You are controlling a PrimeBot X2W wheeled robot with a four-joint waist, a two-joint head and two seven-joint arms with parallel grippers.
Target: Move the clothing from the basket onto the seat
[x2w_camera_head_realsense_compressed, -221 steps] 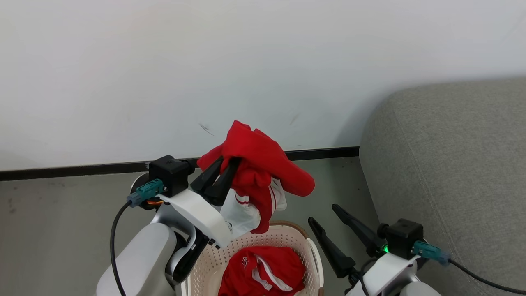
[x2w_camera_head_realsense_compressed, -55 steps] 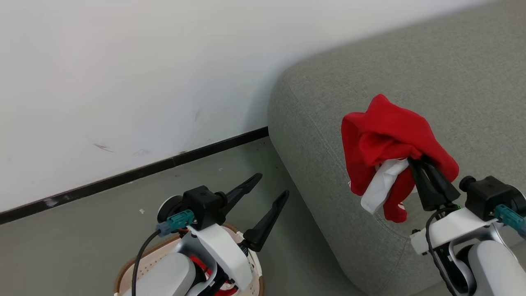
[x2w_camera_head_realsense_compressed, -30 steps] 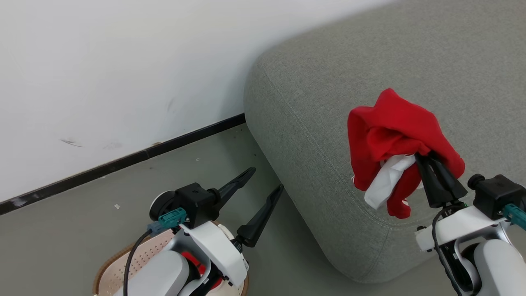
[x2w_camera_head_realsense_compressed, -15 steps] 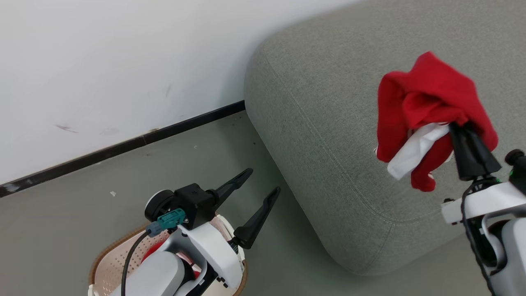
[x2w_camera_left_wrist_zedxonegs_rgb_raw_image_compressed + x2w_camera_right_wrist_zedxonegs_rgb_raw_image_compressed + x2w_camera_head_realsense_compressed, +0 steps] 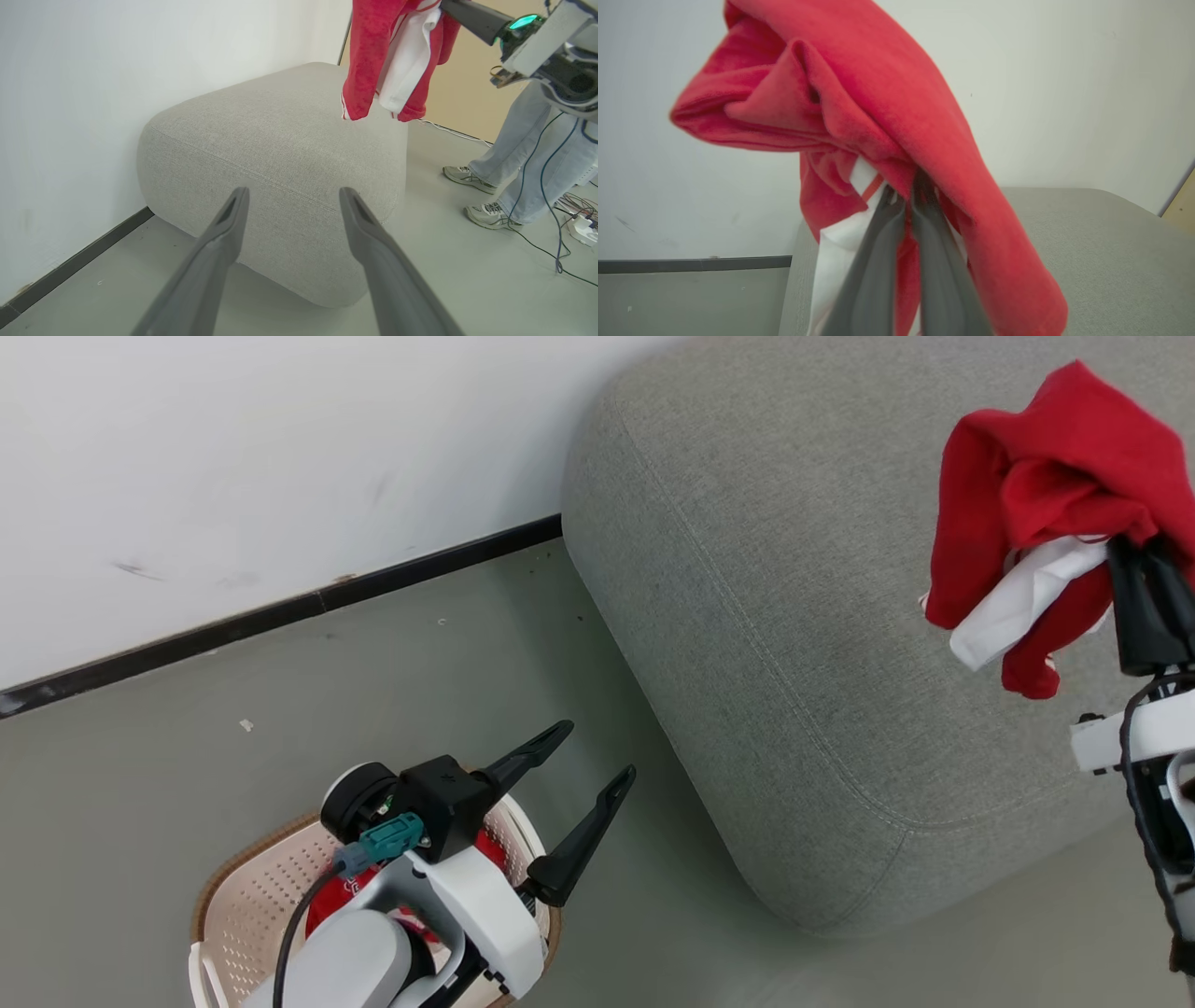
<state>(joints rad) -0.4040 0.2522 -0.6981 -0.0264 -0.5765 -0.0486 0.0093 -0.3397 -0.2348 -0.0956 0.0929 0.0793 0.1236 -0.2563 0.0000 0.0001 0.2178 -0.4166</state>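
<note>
Our right hand (image 5: 1134, 549) was clenched on a red garment (image 5: 1036, 457) with a white panel, which hung above the grey seat (image 5: 766, 569). Our left hand (image 5: 597, 751) stood released over the basket (image 5: 245, 887), where the other red garment (image 5: 319, 907) lay.

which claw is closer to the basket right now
Left. The left claw is open, just past the rim of the basket. The right claw is far off above the seat, shut on the red garment.
</note>
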